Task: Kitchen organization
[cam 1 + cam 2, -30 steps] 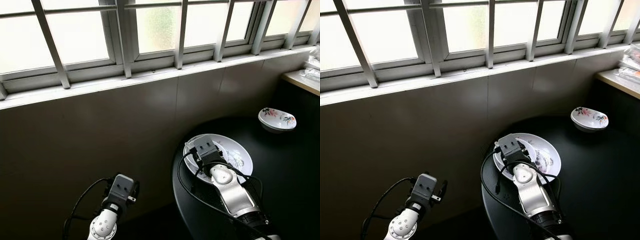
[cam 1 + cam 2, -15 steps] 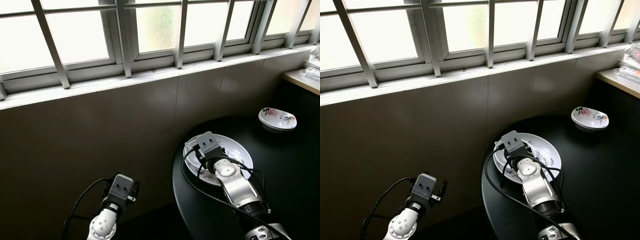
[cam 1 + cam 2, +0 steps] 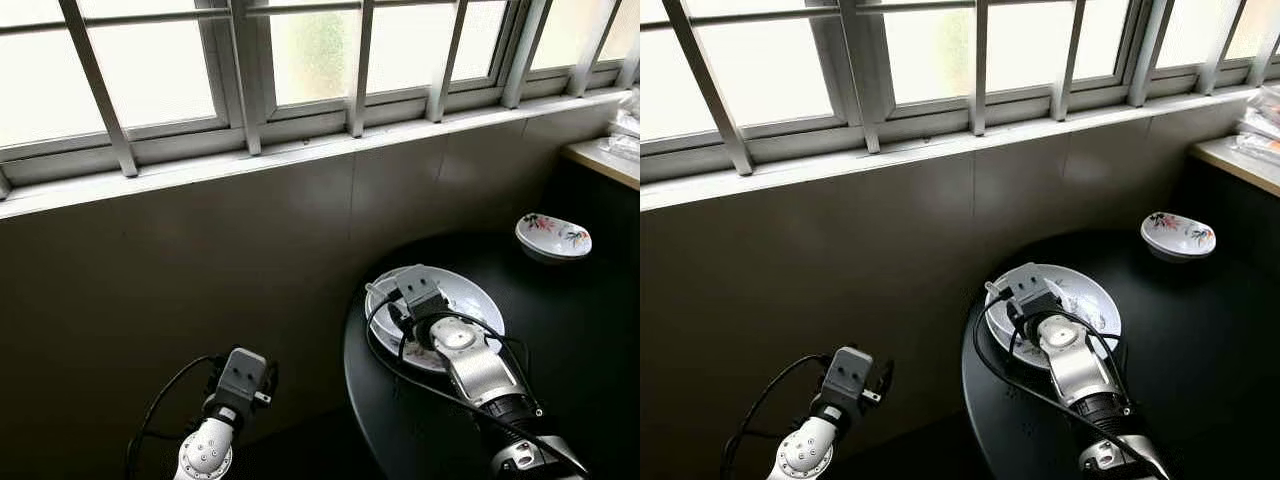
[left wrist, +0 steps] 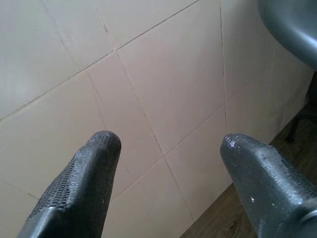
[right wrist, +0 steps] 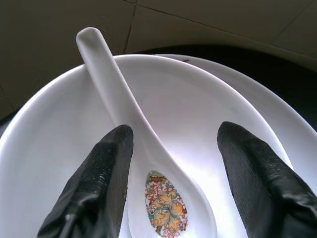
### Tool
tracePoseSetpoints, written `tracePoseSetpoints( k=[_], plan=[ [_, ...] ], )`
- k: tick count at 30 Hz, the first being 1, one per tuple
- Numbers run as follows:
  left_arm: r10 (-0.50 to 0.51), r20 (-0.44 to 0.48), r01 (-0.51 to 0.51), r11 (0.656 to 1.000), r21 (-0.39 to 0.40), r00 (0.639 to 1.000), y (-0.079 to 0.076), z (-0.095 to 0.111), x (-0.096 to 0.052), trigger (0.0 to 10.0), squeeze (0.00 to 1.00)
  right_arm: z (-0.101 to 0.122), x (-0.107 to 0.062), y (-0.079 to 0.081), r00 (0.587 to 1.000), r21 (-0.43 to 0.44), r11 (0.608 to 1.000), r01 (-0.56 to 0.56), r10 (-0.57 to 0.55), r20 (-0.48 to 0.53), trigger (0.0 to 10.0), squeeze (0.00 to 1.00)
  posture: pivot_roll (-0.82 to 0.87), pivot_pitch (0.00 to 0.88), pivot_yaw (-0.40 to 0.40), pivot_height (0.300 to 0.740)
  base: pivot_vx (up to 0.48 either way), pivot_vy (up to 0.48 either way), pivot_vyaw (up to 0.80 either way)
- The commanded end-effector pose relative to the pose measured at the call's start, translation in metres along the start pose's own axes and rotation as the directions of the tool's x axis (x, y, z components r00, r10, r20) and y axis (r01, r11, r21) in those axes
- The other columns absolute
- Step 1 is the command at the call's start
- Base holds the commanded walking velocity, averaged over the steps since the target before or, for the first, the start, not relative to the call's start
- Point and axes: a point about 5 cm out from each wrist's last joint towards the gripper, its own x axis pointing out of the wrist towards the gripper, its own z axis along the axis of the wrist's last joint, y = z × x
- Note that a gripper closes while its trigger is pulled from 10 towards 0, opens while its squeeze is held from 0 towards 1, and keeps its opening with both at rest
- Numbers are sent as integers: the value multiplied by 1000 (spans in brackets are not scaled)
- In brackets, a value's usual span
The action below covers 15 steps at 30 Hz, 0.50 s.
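Black round table (image 3: pixel 580 330) under barred window (image 3: pixel 300 60), right end effector (image 5: pixel 171 163) spread over spoon (image 5: pixel 143 163).

A: What sort of place is this?

B: Home dining or kitchen corner. Round black tabletop (image 3: pixel 590 330) at lower right carries crockery: white plates (image 3: pixel 480 300) stacked, a white ceramic spoon (image 5: pixel 133 134) with a floral print lying in the top one, and a small flower-painted bowl (image 3: pixel 553 237) further right.

A: Anything else pointing to domestic?

B: Wide white-framed window (image 3: pixel 300 70) with bars across the top, tiled wall (image 3: pixel 200 270) below the sill, wood floor (image 4: pixel 233 218) at its base. Light counter edge (image 3: pixel 605 160) at the far right with plastic-wrapped items (image 3: pixel 625 135).
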Motion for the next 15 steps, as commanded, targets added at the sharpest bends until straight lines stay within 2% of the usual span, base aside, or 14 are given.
tracePoseSetpoints(
  k=[1,4,5,6,8,9,10,15],
  plan=[
    [-3,-4,3,1000,5,1000,0,0,1,10000,0,-11,2,1,999,8,1000,-22,22,-50,10000,0,-36,0,14,740,0,0,0],
    [-4,-4,4,1000,4,1000,0,0,1,10000,0,-15,3,-4,998,3,1000,-22,22,-65,10000,0,-35,0,14,740,0,0,0],
    [-4,-4,4,1000,3,1000,0,0,2,10000,0,-16,4,-5,997,4,1000,-24,24,-71,8118,0,-34,0,13,740,0,0,0],
    [-3,-4,3,1000,3,1000,0,0,2,10000,0,-17,4,-5,997,11,1000,-27,28,-76,4980,0,-33,0,11,740,0,0,0],
    [-3,-4,3,1000,3,1000,0,0,2,10000,0,-17,4,-5,996,16,999,-29,30,-79,4980,0,-33,0,11,740,0,0,0],
    [-2,-5,2,1000,3,1000,0,0,1,10000,0,-18,5,-5,995,42,998,-41,45,-86,471,0,-32,0,11,740,0,0,0],
    [-1,-6,1,1000,3,1000,0,0,1,10000,0,-19,5,-3,994,60,997,-51,56,-89,0,0,-32,0,11,740,0,0,0],
    [-2,-9,2,1000,2,1000,0,0,1,10000,0,-23,6,2,992,106,991,-82,91,-88,0,0,-29,0,11,740,0,0,0]
  ],
)
